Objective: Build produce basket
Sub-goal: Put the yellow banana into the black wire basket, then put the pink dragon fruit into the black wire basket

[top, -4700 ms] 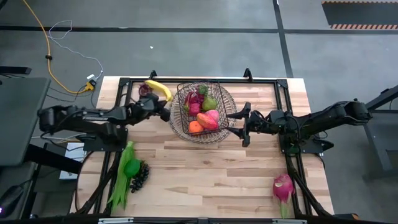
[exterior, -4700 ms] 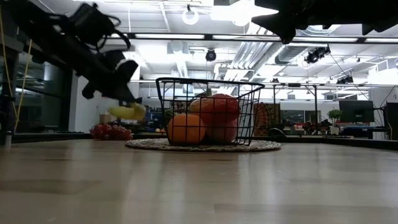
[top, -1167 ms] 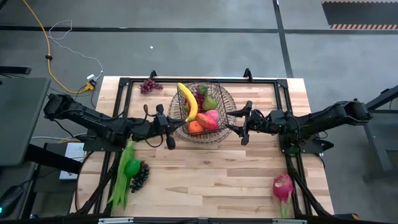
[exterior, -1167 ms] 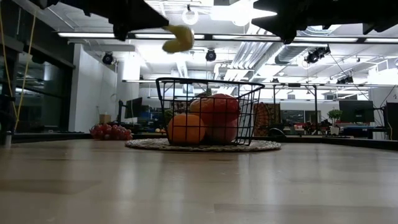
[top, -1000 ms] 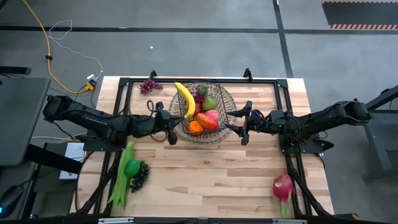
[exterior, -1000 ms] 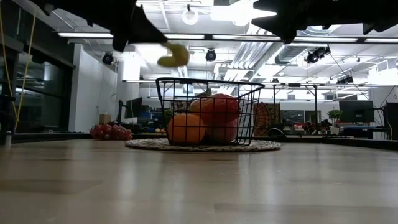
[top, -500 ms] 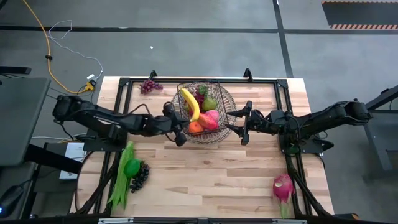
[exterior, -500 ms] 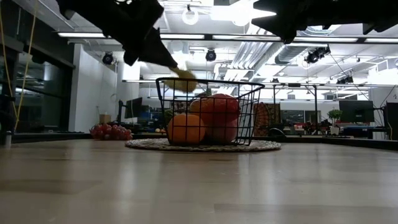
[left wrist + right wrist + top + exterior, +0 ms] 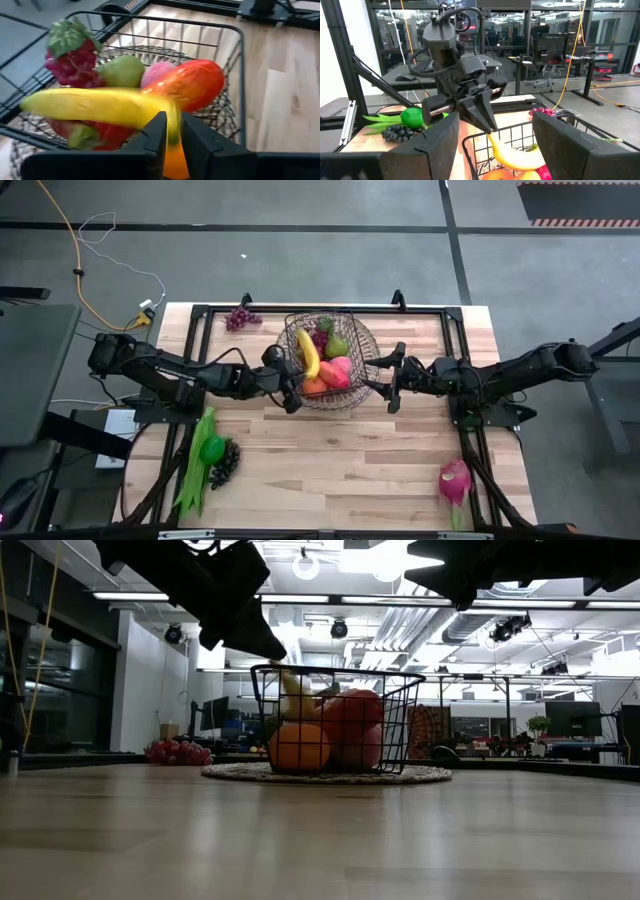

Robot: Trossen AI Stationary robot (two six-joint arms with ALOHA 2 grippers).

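Note:
The dark wire basket stands on a round wicker tray at the table's far middle. It holds an orange, a red piece, a pear and red grapes. My left gripper reaches over the basket's near left rim, starting to open on a yellow banana that lies inside the basket, above the other fruit. My right gripper is open and hovers just right of the basket. My left gripper has the banana's near end between its two fingers, coming from the table's left and slanting down over the rim. The banana runs from the fingers toward the far edge. Whether it rests on the fruit below, I cannot tell.
Purple grapes lie at the far left corner. Green beans with a green pepper and dark grapes lie near left. A pink dragon fruit lies near right. Bare wood stretches across the near middle.
My left gripper has moved right toward the basket and up, and is starting to open on the banana. The banana has come from outside the basket over the rim and down into it, among the other fruit.

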